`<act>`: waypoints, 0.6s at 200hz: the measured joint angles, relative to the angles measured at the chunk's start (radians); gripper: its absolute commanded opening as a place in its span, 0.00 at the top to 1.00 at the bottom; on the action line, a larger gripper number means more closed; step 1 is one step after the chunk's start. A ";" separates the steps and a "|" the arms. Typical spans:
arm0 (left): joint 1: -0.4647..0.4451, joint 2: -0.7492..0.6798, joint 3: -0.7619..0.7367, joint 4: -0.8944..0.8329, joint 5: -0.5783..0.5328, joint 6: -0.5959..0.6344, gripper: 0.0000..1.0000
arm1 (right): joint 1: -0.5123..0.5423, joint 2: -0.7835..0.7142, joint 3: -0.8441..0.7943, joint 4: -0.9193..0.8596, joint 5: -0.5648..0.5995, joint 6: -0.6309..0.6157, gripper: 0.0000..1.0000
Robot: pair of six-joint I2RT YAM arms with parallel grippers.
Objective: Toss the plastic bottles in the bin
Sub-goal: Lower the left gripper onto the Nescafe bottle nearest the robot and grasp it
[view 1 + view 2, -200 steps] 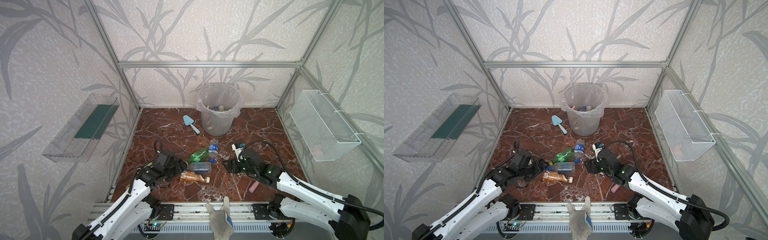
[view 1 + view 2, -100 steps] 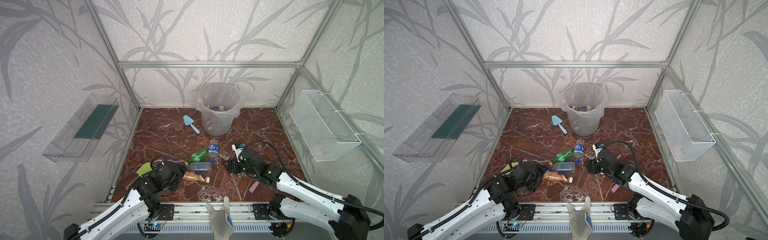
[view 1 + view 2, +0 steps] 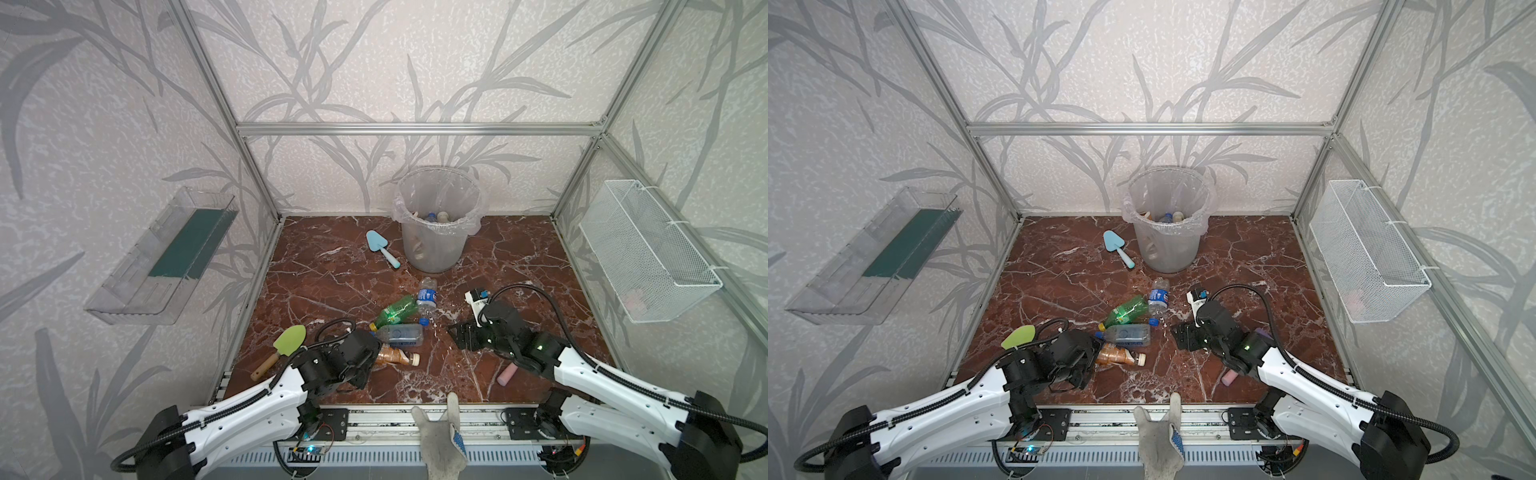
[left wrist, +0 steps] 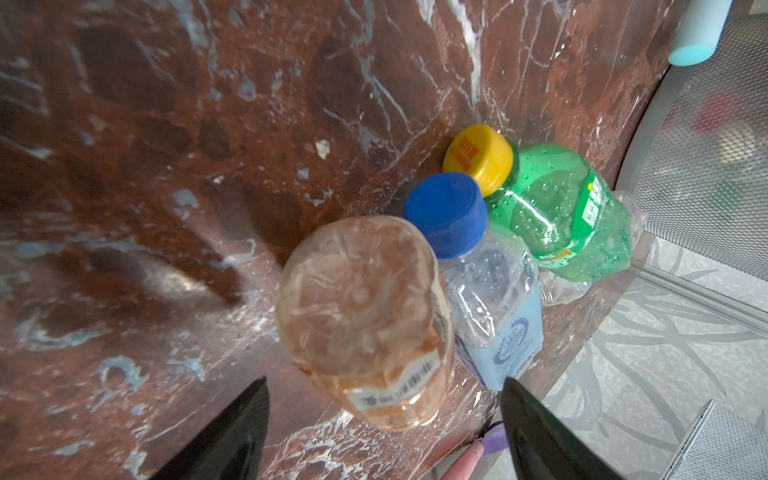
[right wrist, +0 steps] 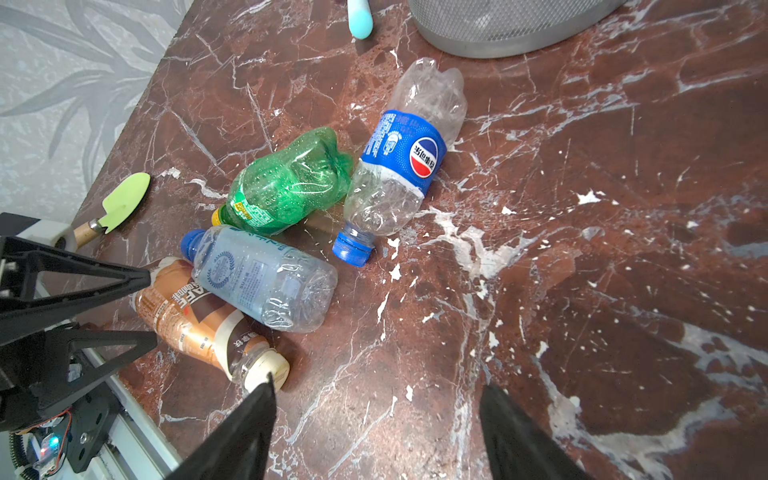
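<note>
Several plastic bottles lie together mid-floor: a green one [image 3: 395, 311], a clear one with a blue label [image 3: 427, 296], a clear one with a pale blue label [image 3: 401, 334] and a brown-orange one [image 3: 395, 356]. My left gripper [image 4: 384, 386] is open at the brown-orange bottle's [image 4: 365, 316] base, a finger on either side and not touching it. My right gripper [image 5: 376, 390] is open over bare floor to the right of the pile, near the brown-orange bottle's cap [image 5: 266, 368]. The bin [image 3: 432, 253] stands at the back, with bottles [image 3: 432, 216] inside.
A light-blue trowel [image 3: 380, 245] lies left of the bin. A green shovel with a wooden handle [image 3: 286, 343] lies beside my left arm. A pink handle [image 3: 509, 376] shows under my right arm. A wire basket [image 3: 648, 253] and a clear tray [image 3: 166, 257] hang on the side walls.
My left arm has pulled back toward the front and swung round, bringing its gripper to the brown-orange bottle's base and uncovering the green shovel. The right arm has barely moved.
</note>
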 measured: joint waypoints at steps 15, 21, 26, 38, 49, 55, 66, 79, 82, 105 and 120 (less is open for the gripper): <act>-0.003 0.027 0.000 0.025 0.000 -0.003 0.20 | 0.000 -0.007 -0.003 0.000 0.002 0.000 0.23; -0.004 0.037 0.000 0.033 0.000 -0.004 0.21 | 0.000 -0.010 -0.004 0.000 0.003 0.000 0.22; -0.005 0.044 0.000 0.040 0.000 -0.004 0.22 | 0.000 -0.013 -0.005 0.000 0.003 0.000 0.22; -0.006 0.060 0.000 0.052 -0.001 -0.005 0.23 | 0.000 -0.019 -0.005 0.000 0.003 0.000 0.23; -0.007 0.073 0.000 0.061 -0.001 -0.004 0.24 | 0.000 -0.024 -0.005 0.000 0.003 0.000 0.23; -0.007 0.080 0.000 0.066 -0.001 -0.004 0.24 | 0.000 -0.026 -0.005 0.000 0.003 0.000 0.23; -0.007 0.092 0.000 0.070 -0.001 -0.004 0.25 | 0.000 -0.029 -0.005 0.000 0.004 0.000 0.23; -0.007 0.109 0.000 0.071 0.000 -0.005 0.25 | 0.000 -0.030 -0.005 0.000 0.004 0.000 0.23; -0.007 0.113 0.001 0.069 0.000 -0.006 0.25 | 0.000 -0.030 -0.006 0.001 0.004 0.000 0.23; -0.007 0.156 0.005 0.073 0.004 -0.006 0.25 | 0.000 -0.030 -0.012 0.002 0.003 0.000 0.23; -0.007 0.185 0.006 0.080 0.013 -0.005 0.27 | 0.000 -0.030 -0.013 0.002 0.003 0.000 0.24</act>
